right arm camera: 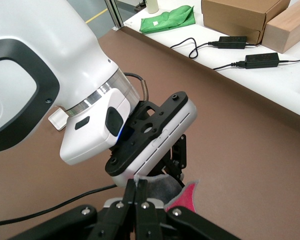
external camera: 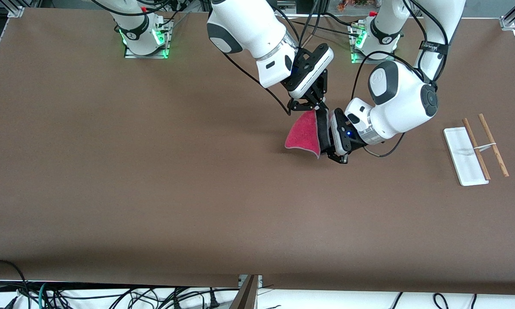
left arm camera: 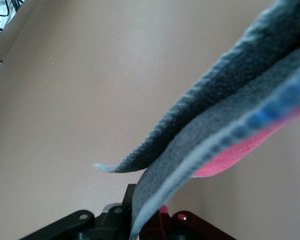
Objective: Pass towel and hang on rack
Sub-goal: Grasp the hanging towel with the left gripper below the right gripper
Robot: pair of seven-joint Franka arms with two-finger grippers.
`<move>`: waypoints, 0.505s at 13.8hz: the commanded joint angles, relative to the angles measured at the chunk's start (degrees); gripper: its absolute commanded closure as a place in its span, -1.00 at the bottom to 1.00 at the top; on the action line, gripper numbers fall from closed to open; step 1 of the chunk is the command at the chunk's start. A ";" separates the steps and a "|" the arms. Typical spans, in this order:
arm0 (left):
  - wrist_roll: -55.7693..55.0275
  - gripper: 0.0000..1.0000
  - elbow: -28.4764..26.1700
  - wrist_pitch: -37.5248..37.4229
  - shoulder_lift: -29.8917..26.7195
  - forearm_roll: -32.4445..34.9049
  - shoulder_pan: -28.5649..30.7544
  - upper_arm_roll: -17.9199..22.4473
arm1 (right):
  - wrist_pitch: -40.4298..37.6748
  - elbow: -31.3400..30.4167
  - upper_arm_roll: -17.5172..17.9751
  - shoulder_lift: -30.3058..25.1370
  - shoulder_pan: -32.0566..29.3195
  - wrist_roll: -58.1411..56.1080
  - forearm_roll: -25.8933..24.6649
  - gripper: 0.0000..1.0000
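Observation:
The towel (external camera: 303, 134) hangs in the air over the middle of the table, pink-red side toward the front camera, dark grey side toward the left gripper. My right gripper (external camera: 316, 107) is shut on its top corner; the light edging shows between its fingertips in the right wrist view (right arm camera: 138, 182). My left gripper (external camera: 324, 128) is shut on the towel's edge just below, with the cloth (left arm camera: 230, 120) running out from between its fingers (left arm camera: 140, 200). The rack (external camera: 476, 148) stands on the table toward the left arm's end, apart from both grippers.
Both arm bases (external camera: 145, 38) (external camera: 373, 38) stand along the table's edge farthest from the front camera. Cables (external camera: 68, 296) lie below the table's near edge. Off the table, cardboard boxes (right arm camera: 240, 15), power adapters (right arm camera: 260, 60) and a green cloth (right arm camera: 167, 20) lie on a white surface.

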 commanded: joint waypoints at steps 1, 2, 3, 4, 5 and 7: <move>-0.03 1.00 1.16 -0.06 0.16 -0.81 -0.73 0.59 | 0.35 1.19 0.29 0.33 -0.02 -0.50 0.11 1.00; -0.03 1.00 1.15 -0.15 -0.28 -0.81 -0.47 0.68 | 0.35 1.19 0.29 0.41 -0.02 -0.50 0.11 1.00; -0.11 1.00 1.07 -0.41 -0.80 -0.90 -0.03 0.86 | 0.35 1.19 0.29 0.42 -0.02 -0.50 0.20 1.00; -0.20 1.00 0.98 -0.76 -1.16 -0.90 0.85 1.03 | 0.44 1.19 0.29 0.33 -0.02 -0.50 0.20 1.00; -0.20 1.00 0.81 -0.85 -1.60 -0.90 1.99 1.03 | 0.44 1.19 0.29 0.33 -0.02 -0.50 0.20 1.00; -0.20 1.00 0.63 -1.81 -2.47 -0.90 4.01 1.12 | 0.53 1.19 0.29 0.33 -0.02 -0.42 0.20 1.00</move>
